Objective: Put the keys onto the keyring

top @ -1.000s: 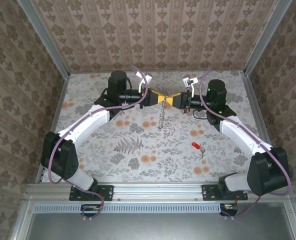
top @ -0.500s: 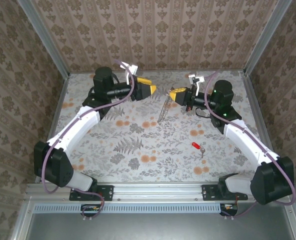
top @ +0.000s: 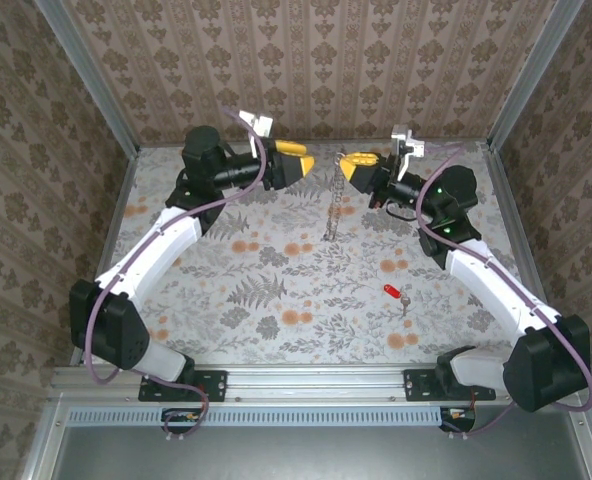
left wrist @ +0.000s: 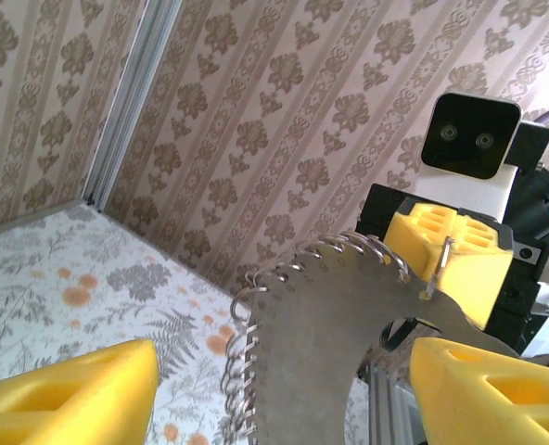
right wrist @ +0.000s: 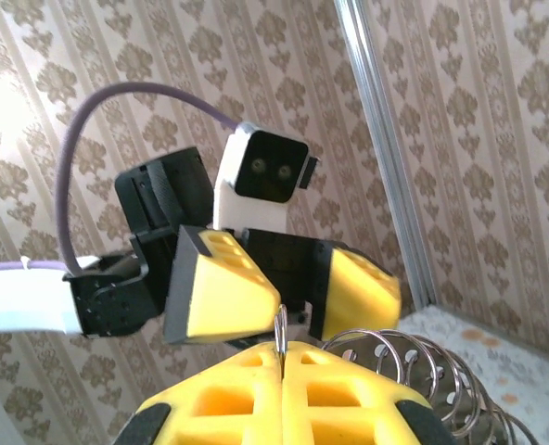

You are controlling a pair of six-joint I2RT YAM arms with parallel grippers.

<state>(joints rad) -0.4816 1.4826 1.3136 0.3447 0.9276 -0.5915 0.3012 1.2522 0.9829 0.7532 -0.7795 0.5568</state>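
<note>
Your right hand (top: 350, 166) is squeezed shut on the top of the keyring (top: 331, 200). The ring hangs down from it in the air like a thin chain, and its low end is well above the flowery surface (top: 226, 300). Your left hand (top: 301, 165) is wide open with nothing in it, just beside the ring. The key (top: 390, 291), with its red head, lies flat on the surface, well apart from both hands and nearer your right arm.

I think the empty left hand needs to go to the top of the ring next. Hold the ring steady so that it does not swing. Bring the empty hand in to the top of the ring, by the right fingers.

Some things are hard to see. The key is too small to show any hole. I cannot tell where the ring opens. In the left wrist view the bottom of the ring is cut off.
</note>
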